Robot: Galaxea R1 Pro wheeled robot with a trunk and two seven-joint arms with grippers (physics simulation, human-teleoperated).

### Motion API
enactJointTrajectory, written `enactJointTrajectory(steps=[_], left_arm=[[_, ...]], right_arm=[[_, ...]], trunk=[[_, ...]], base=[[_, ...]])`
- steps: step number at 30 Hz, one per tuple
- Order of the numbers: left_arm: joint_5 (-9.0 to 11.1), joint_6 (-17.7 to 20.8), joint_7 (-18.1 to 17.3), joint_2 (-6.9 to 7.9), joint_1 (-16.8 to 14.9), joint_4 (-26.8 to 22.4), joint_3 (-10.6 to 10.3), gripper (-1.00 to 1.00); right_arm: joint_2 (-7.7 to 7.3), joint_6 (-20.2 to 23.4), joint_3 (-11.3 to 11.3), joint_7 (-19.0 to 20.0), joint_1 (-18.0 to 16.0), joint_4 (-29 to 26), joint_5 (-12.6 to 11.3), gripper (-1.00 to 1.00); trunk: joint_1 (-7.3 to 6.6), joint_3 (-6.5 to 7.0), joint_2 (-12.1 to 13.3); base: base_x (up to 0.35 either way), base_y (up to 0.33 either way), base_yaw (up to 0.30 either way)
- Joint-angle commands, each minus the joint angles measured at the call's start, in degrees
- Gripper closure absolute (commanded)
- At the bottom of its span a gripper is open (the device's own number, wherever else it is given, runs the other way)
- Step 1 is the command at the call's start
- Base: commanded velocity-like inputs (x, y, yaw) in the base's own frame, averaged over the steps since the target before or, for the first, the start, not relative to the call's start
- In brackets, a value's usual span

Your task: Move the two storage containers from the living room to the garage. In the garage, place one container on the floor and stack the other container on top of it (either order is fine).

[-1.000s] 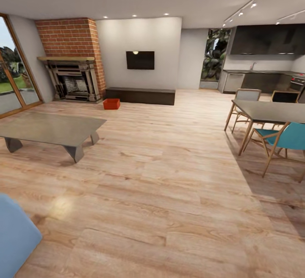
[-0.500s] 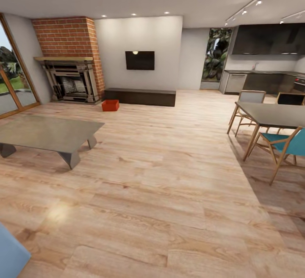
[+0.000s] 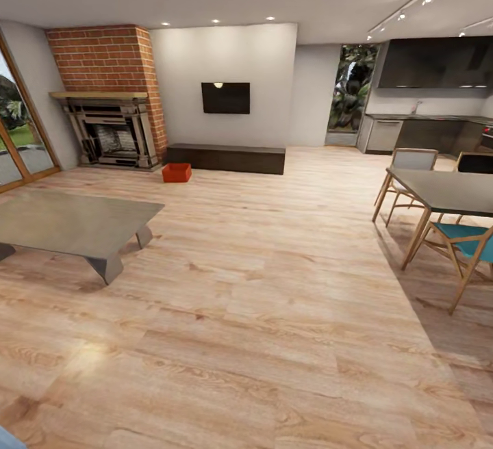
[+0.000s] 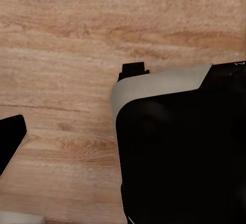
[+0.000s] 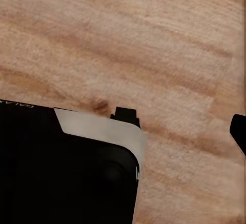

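Observation:
One orange-red storage container [image 3: 177, 172] stands on the pale wood-plank floor of the living room, far ahead to the left, between the brick fireplace [image 3: 109, 127] and the long dark low cabinet [image 3: 226, 159]. Only this one container is in sight. In the left wrist view a dark fingertip [image 4: 11, 141] of my left gripper sits at the picture's edge over the planks, beside my own black-and-white base [image 4: 179, 147]. In the right wrist view a dark fingertip [image 5: 239, 130] likewise sits at the edge, next to the base [image 5: 66, 167]. Nothing lies between the fingers.
A low grey coffee table [image 3: 75, 220] stands at the left. A dining table [image 3: 445, 189] with wooden chairs [image 3: 465, 247] is at the right. A black TV [image 3: 225, 98] hangs on the grey wall, with a dark kitchen [image 3: 424, 131] at the back right. Wide plank floor [image 3: 260, 278] runs between.
The whole head view has shifted: the camera has moved forward, and the blue shape at the lower left has nearly slid out of the picture. Nothing in the room itself has moved.

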Motion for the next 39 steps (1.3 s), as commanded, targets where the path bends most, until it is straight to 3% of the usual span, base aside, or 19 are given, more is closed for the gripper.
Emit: enactJointTrajectory(steps=[1,39], left_arm=[[0.5,0.0,0.1,-0.03,-0.1,0.1,-0.5,-1.0],[0.5,0.0,0.1,-0.03,-0.1,0.1,-0.5,-1.0]], right_arm=[[-0.06,-0.3,-0.3,0.1,-0.1,0.2,0.1,-1.0],[-0.06,-0.3,-0.3,0.1,-0.1,0.2,0.1,-1.0]], trunk=[[0.04,-0.06,0.0],[0.04,-0.06,0.0]], base=[[0.341,0.0,0.0],[0.341,0.0,0.0]])
